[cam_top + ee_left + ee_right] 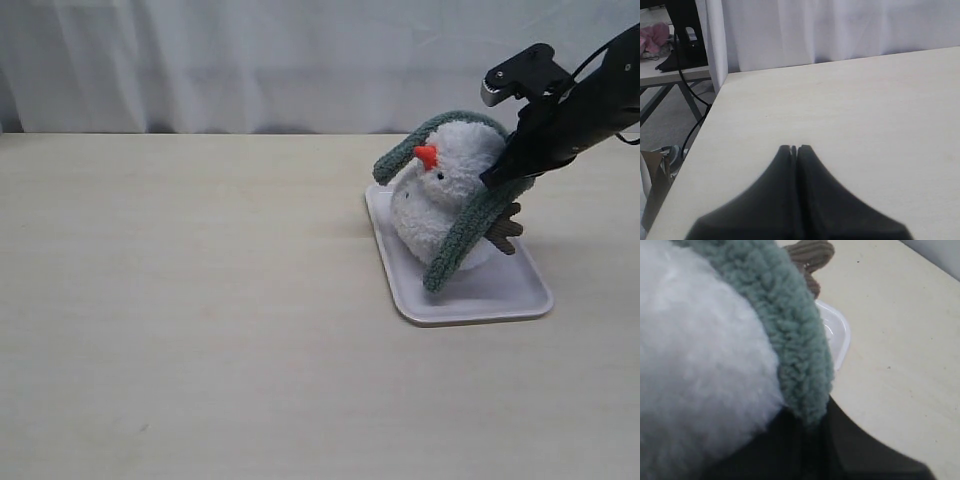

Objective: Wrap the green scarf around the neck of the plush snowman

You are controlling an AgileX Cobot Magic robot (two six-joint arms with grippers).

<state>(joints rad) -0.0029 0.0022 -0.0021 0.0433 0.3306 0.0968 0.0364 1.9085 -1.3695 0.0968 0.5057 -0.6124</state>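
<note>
The plush snowman [440,195] lies tilted on a white tray [500,295], its orange nose [427,156] pointing left. The green scarf [470,235] is draped over the top of its head, one end hanging at the left [392,160], the other trailing down to the tray's front. My right gripper [505,180] is pressed against the snowman's right side, shut on the green scarf [795,335] beside the white fur [700,370]. A brown twig arm [507,228] sticks out below it. My left gripper [794,148] is shut and holds nothing, over bare table; it does not show in the exterior view.
A white curtain [250,60] hangs behind the table's far edge. In the left wrist view the table's side edge [700,135] drops off to a floor with cables and a second table's legs [670,95].
</note>
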